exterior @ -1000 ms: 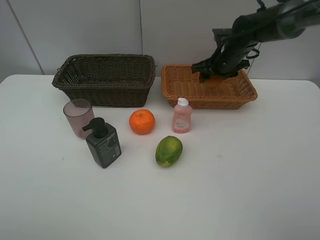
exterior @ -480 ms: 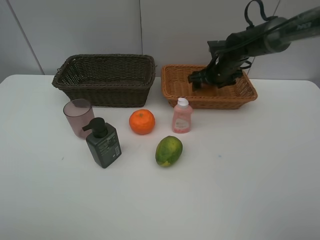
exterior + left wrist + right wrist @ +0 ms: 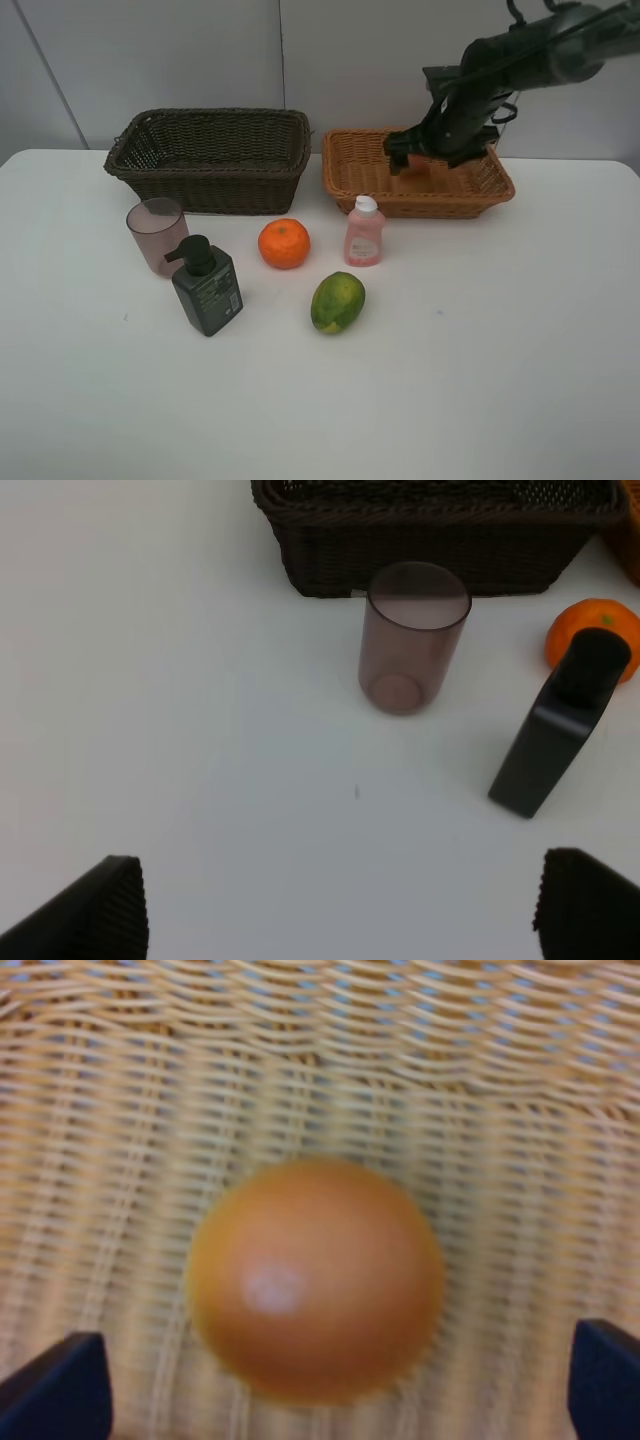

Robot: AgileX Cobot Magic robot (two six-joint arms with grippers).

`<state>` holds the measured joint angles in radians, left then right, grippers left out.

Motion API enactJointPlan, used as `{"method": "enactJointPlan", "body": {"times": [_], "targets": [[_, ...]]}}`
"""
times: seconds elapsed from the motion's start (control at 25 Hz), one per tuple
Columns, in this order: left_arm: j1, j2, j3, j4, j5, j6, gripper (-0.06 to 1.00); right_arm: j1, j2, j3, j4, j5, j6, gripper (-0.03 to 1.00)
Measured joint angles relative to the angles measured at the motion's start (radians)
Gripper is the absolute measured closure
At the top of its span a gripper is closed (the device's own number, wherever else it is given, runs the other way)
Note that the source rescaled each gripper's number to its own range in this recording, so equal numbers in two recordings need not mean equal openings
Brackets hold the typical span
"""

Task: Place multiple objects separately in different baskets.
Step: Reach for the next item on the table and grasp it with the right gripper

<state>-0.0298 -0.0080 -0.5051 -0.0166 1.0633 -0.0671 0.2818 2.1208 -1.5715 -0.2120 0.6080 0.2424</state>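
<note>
one peach (image 3: 315,1278) in light basket (image 3: 430,205) (two baskets (image 3: 210,172), five items (image 3: 284,243) outside); both fingers (image 3: 50,1385) spread.

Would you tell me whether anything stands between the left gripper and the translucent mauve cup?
Nothing visible does: only bare white table lies between the left gripper and the translucent mauve cup; the dark green pump bottle stands off to one side.

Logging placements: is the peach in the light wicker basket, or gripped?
In, ungripped: the round orange-red peach lies on the light wicker basket floor; right gripper fingers stand clear.
</note>
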Motion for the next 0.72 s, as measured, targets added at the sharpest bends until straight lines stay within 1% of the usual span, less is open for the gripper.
{"method": "enactJointPlan", "body": {"times": [0.12, 0.24, 0.32, 0.4, 0.56, 0.72], "targets": [[0.000, 0.000, 0.000, 0.000, 0.000, 0.000, -0.06, 0.019, -0.057, 0.000, 0.030, 0.098, 0.021, -0.03], [0.000, 0.000, 0.000, 0.000, 0.000, 0.000, -0.06, 0.046, -0.105, 0.000, 0.046, 0.177, 0.062, -0.03], [0.000, 0.000, 0.000, 0.000, 0.000, 0.000, -0.06, 0.070, -0.133, 0.008, 0.050, 0.213, 0.098, -0.03], [0.000, 0.000, 0.000, 0.000, -0.001, 0.000, -0.06, 0.095, -0.167, 0.047, 0.054, 0.217, 0.152, -0.03], [0.000, 0.000, 0.000, 0.000, -0.002, 0.000, -0.06, 0.154, -0.244, 0.177, 0.058, 0.206, 0.269, -0.03], [0.000, 0.000, 0.000, 0.000, -0.002, 0.000, -0.06, 0.230, -0.321, 0.282, 0.054, 0.201, 0.368, -0.03]]}}
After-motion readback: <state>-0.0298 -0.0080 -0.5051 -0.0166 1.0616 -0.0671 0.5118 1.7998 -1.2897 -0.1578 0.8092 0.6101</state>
